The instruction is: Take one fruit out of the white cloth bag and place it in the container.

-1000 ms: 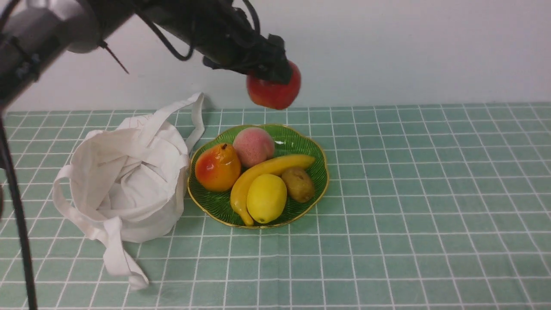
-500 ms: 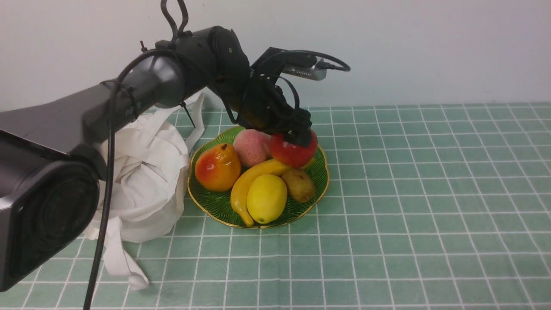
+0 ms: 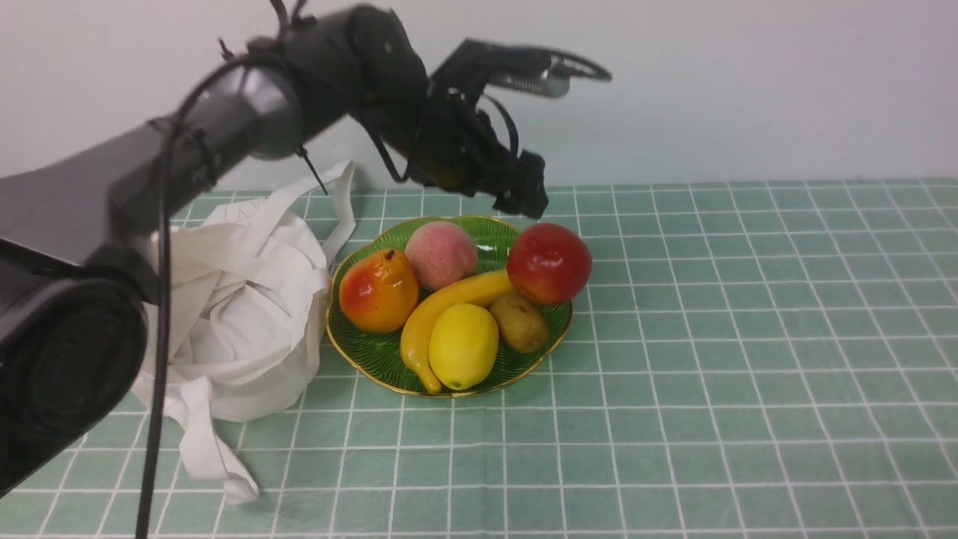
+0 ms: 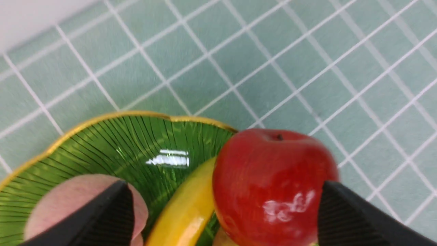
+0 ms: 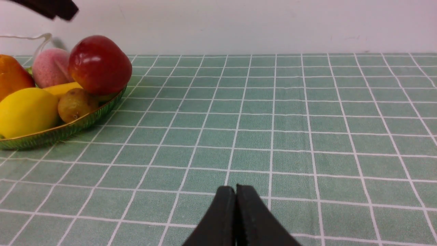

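Green checked tablecloth (image 3: 748, 337) covers the whole table, with a plain pale wall behind. On it the plate (image 3: 374, 358) stands just beside the cloth bag (image 3: 232, 314), which slumps open to its left. The apple (image 3: 548, 263) is out of the bag and sits at the plate's right edge, propped on the end of the banana (image 3: 449, 299) and against the brown kiwi (image 3: 520, 320), with part of it hanging past the gold rim. The left gripper (image 3: 528, 201) hangs just above and behind it with its jaws spread wide, holding nothing. In the left wrist view, the two dark fingers (image 4: 102, 212) flank the apple without pressing it. The right gripper (image 5: 235, 205) rests low over bare cloth, well apart from the plate, with its jaws pressed together.

The placing looks all but done; what is left is to clear the arm away. The apple seems perched rather than settled, so a nudge could roll it over the rim. The safest exit is probably straight up, jaws kept wide, turning toward the bag only once well above the fruit.
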Motion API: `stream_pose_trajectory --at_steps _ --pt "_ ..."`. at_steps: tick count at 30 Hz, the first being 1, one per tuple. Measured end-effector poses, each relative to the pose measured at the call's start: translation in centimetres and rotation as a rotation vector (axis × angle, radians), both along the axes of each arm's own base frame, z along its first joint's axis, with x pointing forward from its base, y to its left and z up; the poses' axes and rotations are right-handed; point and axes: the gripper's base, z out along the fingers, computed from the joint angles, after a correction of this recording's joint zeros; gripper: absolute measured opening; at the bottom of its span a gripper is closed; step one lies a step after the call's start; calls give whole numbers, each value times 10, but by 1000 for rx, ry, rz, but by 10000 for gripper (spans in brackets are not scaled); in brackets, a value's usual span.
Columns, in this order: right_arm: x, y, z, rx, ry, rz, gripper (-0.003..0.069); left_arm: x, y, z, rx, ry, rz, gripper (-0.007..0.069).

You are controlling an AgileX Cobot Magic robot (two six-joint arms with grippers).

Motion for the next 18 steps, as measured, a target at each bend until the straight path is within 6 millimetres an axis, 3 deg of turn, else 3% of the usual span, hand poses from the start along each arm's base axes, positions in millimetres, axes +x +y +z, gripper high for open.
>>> stream_pose_trajectory --at_steps 2,5,6,10,12,13,18 --pt "0 0 0 0 0 0 -13 -5 4 23 6 -20 -8 619" --pt "0 0 0 0 0 0 -13 -19 12 56 33 -23 0 472" --pt "0 0 0 0 0 0 -13 -26 18 72 55 -30 19 359" --pt "0 0 0 0 0 0 -13 -56 40 121 144 -67 72 78" --pt "0 0 0 0 0 0 -13 -83 56 160 153 -131 111 17" --pt "0 0 0 0 0 0 -13 -91 61 170 149 -151 120 10" --pt "0 0 0 0 0 0 -13 -170 94 246 57 -324 161 -8"
